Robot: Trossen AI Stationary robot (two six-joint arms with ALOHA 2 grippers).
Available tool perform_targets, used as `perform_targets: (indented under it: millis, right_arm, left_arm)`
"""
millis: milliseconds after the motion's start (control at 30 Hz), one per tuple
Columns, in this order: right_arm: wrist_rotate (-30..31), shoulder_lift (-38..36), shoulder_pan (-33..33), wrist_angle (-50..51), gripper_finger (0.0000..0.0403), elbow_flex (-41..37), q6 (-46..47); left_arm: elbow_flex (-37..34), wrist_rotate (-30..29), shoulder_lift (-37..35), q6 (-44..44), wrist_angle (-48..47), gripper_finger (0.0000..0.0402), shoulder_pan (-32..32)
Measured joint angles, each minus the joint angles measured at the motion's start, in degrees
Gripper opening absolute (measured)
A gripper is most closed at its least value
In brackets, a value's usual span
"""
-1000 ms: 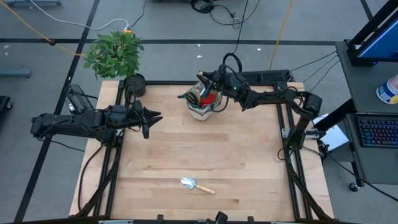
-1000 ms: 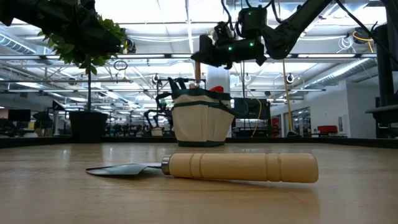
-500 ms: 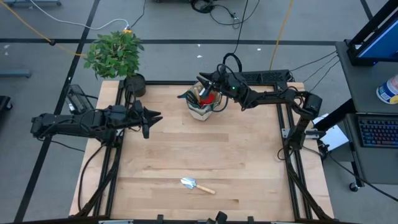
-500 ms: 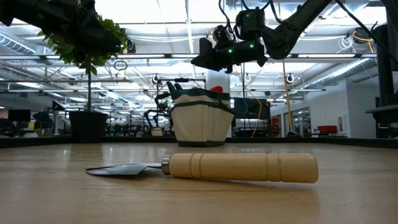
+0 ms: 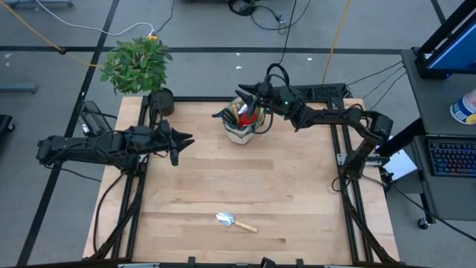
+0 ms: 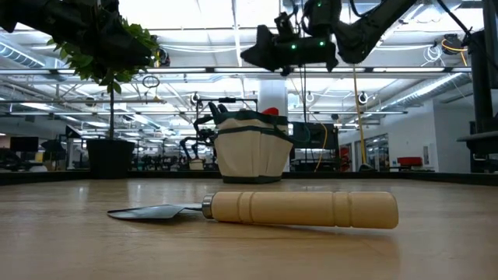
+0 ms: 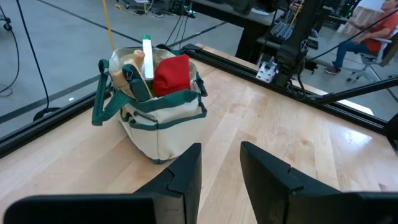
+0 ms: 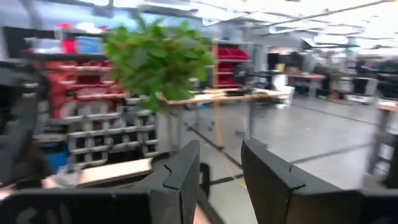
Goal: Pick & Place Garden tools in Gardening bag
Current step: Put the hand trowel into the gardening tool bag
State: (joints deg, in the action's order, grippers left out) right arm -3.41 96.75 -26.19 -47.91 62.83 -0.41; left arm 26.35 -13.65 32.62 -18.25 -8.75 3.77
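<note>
Hovering arm: the right gripper (image 5: pixel 244 95) hangs above the gardening bag (image 5: pixel 242 123) at the far middle of the counter (image 5: pixel 297 193), clear of the bag's rim in the low view.
Right jaws: apart and empty, with daylight between the two fingers in the right wrist view, which looks out level at a potted plant (image 8: pixel 163 62) and not down at the bag.
Waiting arm: the left gripper (image 5: pixel 178 144) sits over the left part of the counter, pointed toward the bag; its jaws stand apart with nothing between them.
Bag contents: a red glove (image 7: pixel 171 74), a green-white bottle (image 7: pixel 147 57) and a wooden handle (image 7: pixel 137 57) stick up from the beige canvas; what lies deeper is hidden.
Remaining tool: one wooden-handled trowel (image 5: pixel 235 221) lies flat near the front edge of the counter, well apart from the bag and from both arms, blade toward the left arm's side.
Step in hand: probably the gap between a finished drop and the next pick, since the right jaws are empty over a filled bag.
Next move: one arm must travel to the front of the counter, lower over the trowel's handle (image 6: pixel 303 209), and line its jaws across the handle before closing; the round handle may roll if nudged off-centre.
</note>
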Motion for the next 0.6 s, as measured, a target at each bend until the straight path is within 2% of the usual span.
perform_targets:
  millis: [233,433,600]
  right_arm:
    - [-9.8,-4.9,-1.5,11.6,0.0093,-0.4,-0.6]
    - [-10.3,-12.2,-1.6,15.2,0.007,-6.6,-1.4]
    - [-10.2,-21.3,-1.6,15.1,0.0027,-15.5,-1.1]
  left_arm:
    - [0.0,0.0,0.0,2.1,0.0,0.0118,0.0]
    - [0.0,0.1,0.0,3.0,0.1,0.0118,-0.9]
    - [0.0,0.2,0.0,2.9,2.2,0.0118,-3.6]
